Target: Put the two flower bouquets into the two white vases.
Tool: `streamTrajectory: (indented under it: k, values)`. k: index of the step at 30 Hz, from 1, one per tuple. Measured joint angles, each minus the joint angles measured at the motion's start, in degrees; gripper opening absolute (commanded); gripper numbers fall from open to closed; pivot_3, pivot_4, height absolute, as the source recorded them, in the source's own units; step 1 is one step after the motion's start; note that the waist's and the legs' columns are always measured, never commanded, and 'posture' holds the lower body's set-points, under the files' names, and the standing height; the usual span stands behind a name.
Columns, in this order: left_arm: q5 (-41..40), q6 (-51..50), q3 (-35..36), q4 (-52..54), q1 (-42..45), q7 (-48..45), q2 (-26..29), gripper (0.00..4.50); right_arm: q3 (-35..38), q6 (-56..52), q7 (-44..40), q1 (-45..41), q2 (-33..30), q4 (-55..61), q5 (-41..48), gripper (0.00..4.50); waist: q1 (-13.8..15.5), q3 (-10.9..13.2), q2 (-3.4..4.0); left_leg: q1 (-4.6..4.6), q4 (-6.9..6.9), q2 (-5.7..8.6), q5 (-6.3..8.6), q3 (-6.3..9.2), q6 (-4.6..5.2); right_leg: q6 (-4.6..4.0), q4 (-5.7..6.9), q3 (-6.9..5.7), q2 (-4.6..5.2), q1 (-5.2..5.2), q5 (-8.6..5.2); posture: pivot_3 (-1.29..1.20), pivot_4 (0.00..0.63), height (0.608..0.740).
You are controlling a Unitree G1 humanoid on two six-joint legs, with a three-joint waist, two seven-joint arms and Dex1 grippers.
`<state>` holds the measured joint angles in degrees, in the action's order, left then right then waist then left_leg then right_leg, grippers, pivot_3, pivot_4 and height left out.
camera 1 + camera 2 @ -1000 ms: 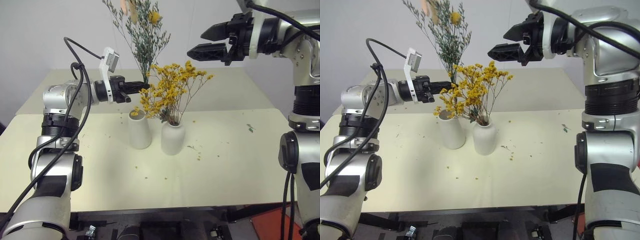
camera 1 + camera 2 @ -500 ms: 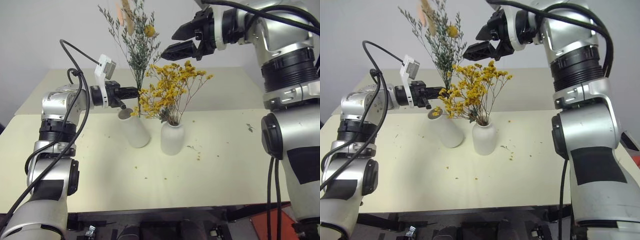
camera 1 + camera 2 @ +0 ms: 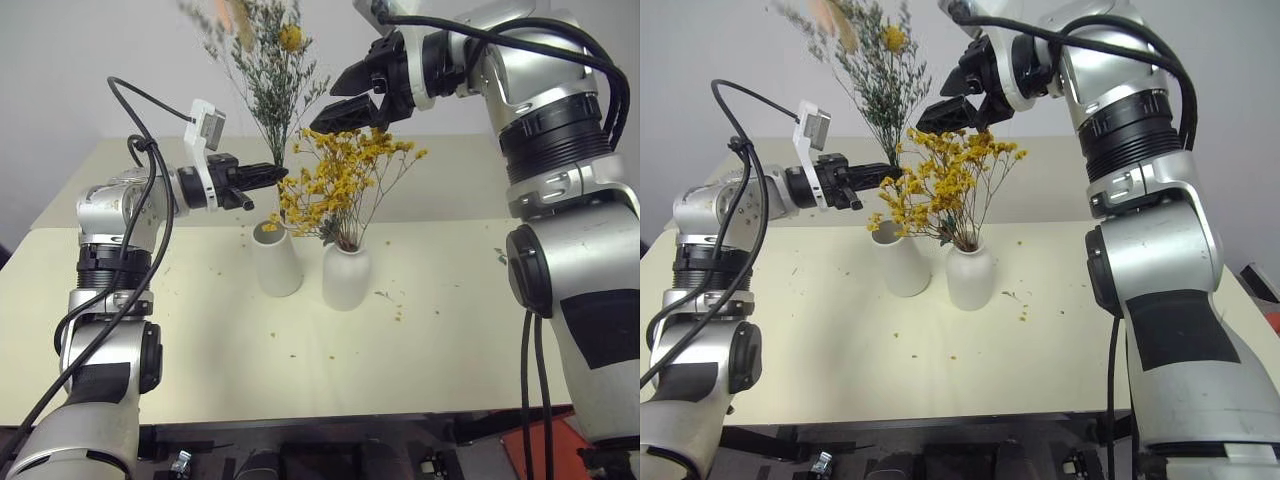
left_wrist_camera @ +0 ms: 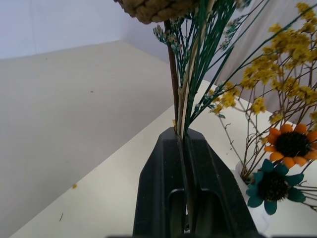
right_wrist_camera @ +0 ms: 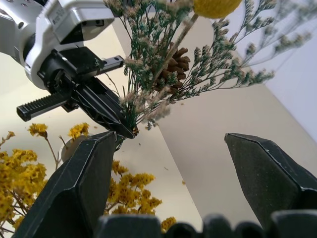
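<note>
My left gripper is shut on the stems of the grey-green bouquet, which stands upright over the taller white vase. In the left wrist view the stems rise from between the shut fingers. Yellow blossoms hide the stems' lower ends near that vase's mouth. The yellow bouquet stands in the rounder white vase right beside it. My right gripper is open, high up next to the grey-green bouquet's upper sprigs, and touches nothing; in its wrist view the sprigs lie past its spread fingers.
Both vases stand mid-table on the pale tabletop. Small yellow crumbs and a green scrap lie scattered on it. A second pale surface lies behind, with a plain wall beyond it.
My right gripper has swung left and come close to the grey-green bouquet's top, still open. The left gripper and its bouquet have stayed about where they were.
</note>
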<state>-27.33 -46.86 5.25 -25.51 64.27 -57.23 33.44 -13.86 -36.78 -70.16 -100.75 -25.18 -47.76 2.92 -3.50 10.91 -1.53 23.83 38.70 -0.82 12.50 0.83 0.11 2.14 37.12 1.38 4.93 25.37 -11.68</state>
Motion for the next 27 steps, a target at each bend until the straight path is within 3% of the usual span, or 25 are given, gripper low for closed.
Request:
streamTrajectory:
  k: [19,27]
  values:
    - [-2.0,1.7,5.0,-2.1,5.5,2.6,-0.6,0.02,0.6,1.8,-0.9,0.0,0.0,-0.9,-0.6,4.17,-0.3,0.0,0.0,0.0,-0.01,0.0,0.0,0.01,0.0,0.0,0.01,-0.01,0.0,0.0,0.0,0.0,0.15,0.74]
    - [-0.5,0.7,2.3,-1.8,5.6,0.8,4.4,0.02,1.1,1.7,-3.0,-0.1,0.3,-1.3,-0.3,4.17,-0.4,0.0,0.01,0.0,-0.06,0.0,0.0,0.01,0.0,0.0,0.0,-0.01,0.0,0.02,0.0,0.0,0.15,0.74]
